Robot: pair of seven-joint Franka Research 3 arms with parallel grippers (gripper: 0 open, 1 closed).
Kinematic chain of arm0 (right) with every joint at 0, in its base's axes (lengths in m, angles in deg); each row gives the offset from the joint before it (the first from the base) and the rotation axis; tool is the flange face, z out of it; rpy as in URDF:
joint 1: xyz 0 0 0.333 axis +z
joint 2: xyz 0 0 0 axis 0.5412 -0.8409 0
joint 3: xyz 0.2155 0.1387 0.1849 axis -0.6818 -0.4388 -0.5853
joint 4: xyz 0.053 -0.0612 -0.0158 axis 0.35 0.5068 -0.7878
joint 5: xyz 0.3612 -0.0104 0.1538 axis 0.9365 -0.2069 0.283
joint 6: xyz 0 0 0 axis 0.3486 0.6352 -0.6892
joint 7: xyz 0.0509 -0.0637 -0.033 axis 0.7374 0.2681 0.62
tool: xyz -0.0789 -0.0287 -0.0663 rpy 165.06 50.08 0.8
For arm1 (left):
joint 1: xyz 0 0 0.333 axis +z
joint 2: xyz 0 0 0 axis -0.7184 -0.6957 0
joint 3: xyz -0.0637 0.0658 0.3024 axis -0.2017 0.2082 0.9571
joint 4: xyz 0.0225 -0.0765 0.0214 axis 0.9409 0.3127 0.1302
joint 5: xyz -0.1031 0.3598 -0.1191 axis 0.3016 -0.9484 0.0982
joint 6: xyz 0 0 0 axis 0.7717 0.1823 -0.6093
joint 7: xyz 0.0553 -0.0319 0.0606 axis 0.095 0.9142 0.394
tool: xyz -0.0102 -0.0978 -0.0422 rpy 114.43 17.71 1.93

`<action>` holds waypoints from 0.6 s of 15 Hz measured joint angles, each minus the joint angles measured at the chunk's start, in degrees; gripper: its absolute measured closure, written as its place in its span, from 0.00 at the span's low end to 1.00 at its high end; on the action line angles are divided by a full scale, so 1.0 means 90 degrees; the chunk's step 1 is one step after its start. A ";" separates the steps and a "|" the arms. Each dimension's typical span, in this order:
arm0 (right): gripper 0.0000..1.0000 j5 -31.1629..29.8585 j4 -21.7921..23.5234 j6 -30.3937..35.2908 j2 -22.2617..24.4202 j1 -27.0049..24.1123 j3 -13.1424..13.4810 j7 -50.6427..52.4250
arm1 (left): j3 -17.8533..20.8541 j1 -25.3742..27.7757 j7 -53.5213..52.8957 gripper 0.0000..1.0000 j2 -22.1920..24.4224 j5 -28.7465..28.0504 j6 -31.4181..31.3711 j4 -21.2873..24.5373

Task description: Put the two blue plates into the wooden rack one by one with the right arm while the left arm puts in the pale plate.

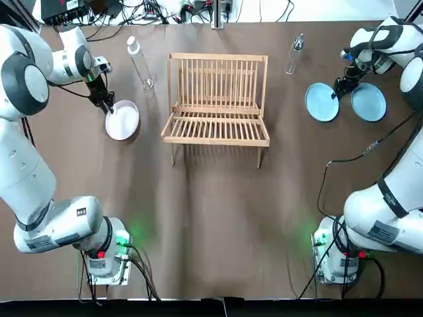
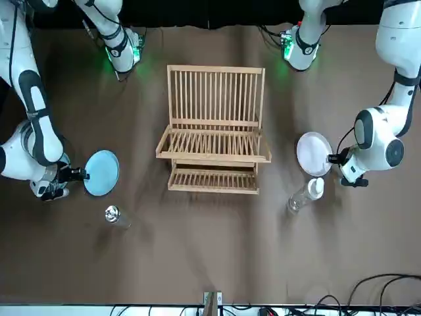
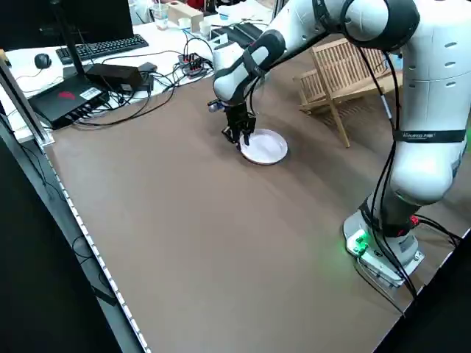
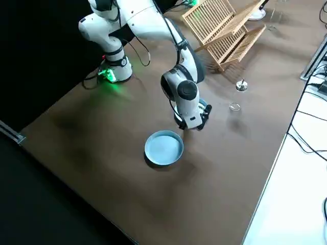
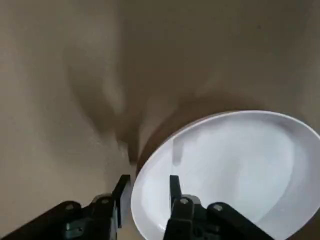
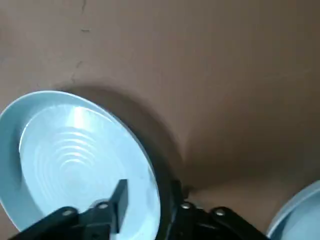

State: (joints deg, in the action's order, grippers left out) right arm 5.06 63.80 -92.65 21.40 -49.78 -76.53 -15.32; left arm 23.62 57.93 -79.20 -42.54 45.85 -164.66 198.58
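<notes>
The wooden rack (image 1: 217, 99) stands at mid table. A pale plate (image 1: 122, 120) lies left of it; my left gripper (image 1: 102, 99) is open astride its rim, with one finger inside and one outside in the left wrist view, where the plate (image 5: 225, 170) rests on the table. Right of the rack are two blue plates. My right gripper (image 1: 340, 86) is open astride the rim of the nearer blue plate (image 1: 322, 102), seen tilted in the right wrist view (image 6: 75, 155). The other blue plate (image 1: 368, 101) lies flat beside it.
A clear plastic bottle (image 1: 140, 63) stands between the pale plate and the rack's back left corner. A small glass vessel (image 1: 295, 53) stands behind the blue plates. Cables and equipment line the far table edge. Open brown tabletop lies in front of the rack.
</notes>
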 joint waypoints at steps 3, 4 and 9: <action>0.68 0.0002 0.0003 -0.0001 -0.0024 -0.0001 0.0001 0.0022 | 0.0008 0.0011 -0.0093 0.61 0.0000 0.0000 0.0072 -0.0060; 0.90 0.0002 0.0012 -0.0001 -0.0043 -0.0001 0.0002 0.0030 | 0.0015 0.0043 -0.0148 0.61 -0.0019 0.0000 0.0094 -0.0060; 0.98 0.0012 0.0012 0.0014 -0.0042 -0.0002 0.0002 0.0043 | 0.0015 0.0091 -0.0222 0.62 -0.0257 0.0000 0.0090 -0.0067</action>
State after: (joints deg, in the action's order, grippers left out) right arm 5.17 63.91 -92.52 21.02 -49.80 -76.51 -14.93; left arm 23.75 58.75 -81.20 -44.85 45.85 -163.85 197.98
